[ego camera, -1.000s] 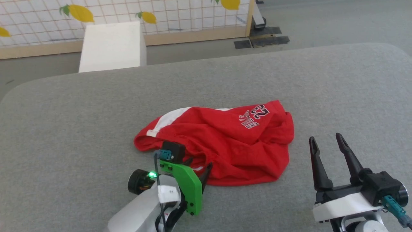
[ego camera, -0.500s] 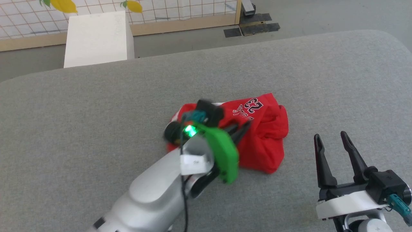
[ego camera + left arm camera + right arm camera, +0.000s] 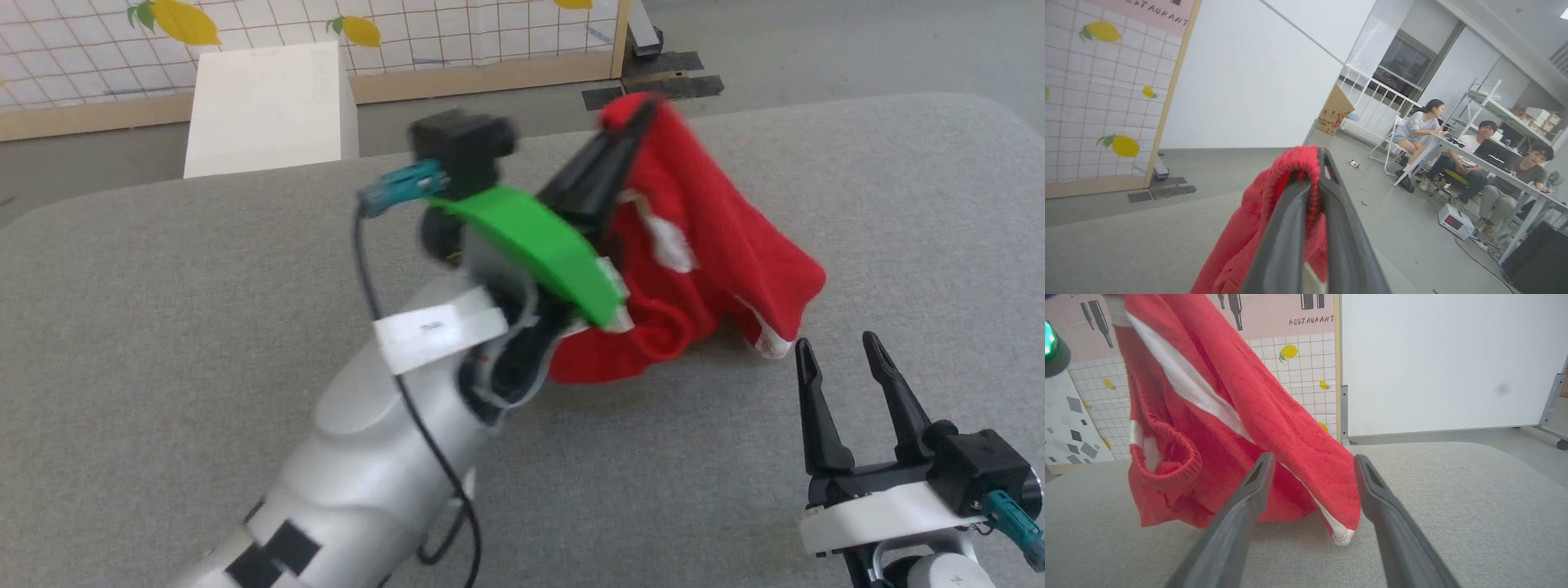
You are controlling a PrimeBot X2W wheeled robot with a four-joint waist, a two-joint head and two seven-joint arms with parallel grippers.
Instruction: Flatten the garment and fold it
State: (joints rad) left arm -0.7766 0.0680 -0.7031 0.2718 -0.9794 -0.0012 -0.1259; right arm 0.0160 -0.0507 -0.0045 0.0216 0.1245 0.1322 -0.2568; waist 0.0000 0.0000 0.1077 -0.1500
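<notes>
Grey padded surface spans the head view, with floor and a lemon-print tiled partition behind it. The left arm reaches diagonally up over the middle of the surface. The garment is red with white stripes and hangs bunched from the left gripper above the centre-right of the surface. Its lower folds and a white-trimmed corner come down to the surface or just above it; can't tell if they touch. A white box sits on the floor beyond the far edge. The right gripper is low at the near right, jaws spread wide with nothing between them, just beside the garment's hanging corner and pointing at it. The left gripper is clamped tight on a fold of the red cloth; in the left wrist view the fabric wraps over one fingertip and drapes down the left side.
</notes>
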